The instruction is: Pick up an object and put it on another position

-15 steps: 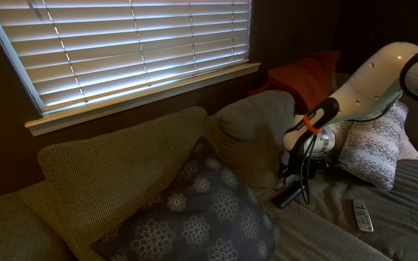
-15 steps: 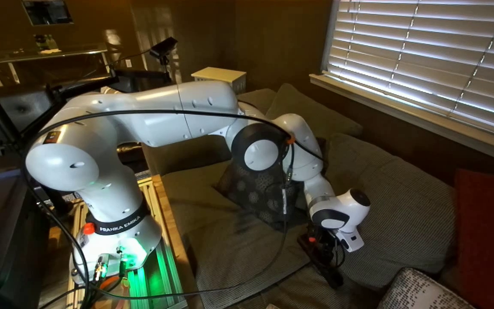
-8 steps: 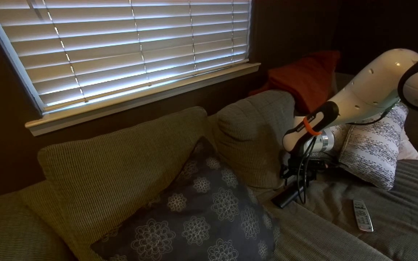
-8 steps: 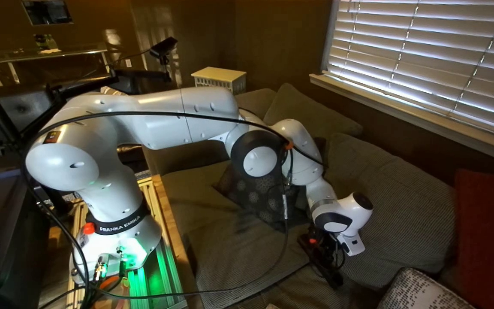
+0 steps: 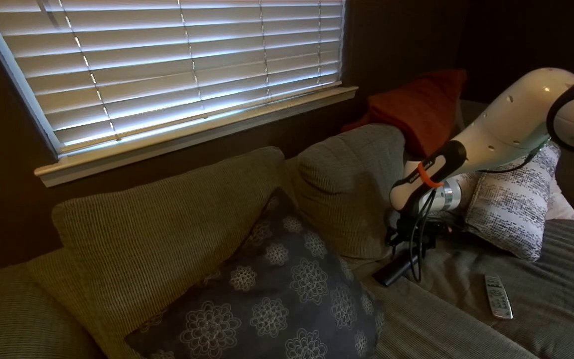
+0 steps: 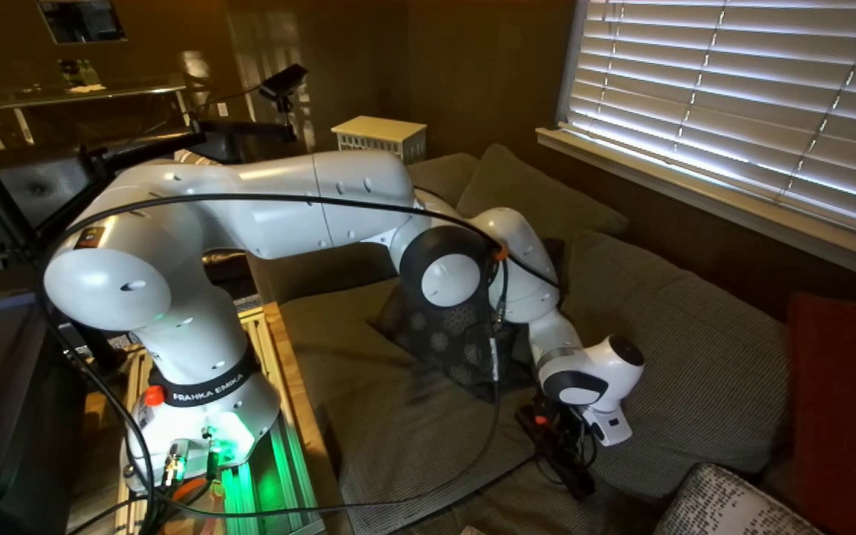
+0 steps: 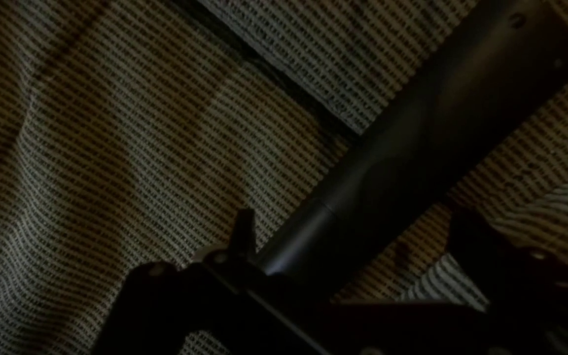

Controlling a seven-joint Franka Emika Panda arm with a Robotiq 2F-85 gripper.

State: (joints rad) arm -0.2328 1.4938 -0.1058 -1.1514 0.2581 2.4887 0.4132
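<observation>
The light-grey remote with rows of buttons lies on the sofa seat, apart from my gripper, in an exterior view. The plump tan cushion leans on the sofa back; it also shows in an exterior view. My gripper points down low over the seat beside that cushion. In the wrist view my gripper is open, its fingers on either side of a long dark remote-like object. A gap shows between that object and the right finger; its near end is hidden by the gripper.
The dark object lies on the seat seam in an exterior view. A grey flower-patterned pillow, a white-and-black pillow and an orange-red pillow stand around. A window sill runs behind. A cable hangs from the arm.
The arm has come down slightly since one second ago, and the gripper sits a little lower at the dark object. Since half a second ago it is almost still. Both remotes have not moved.
</observation>
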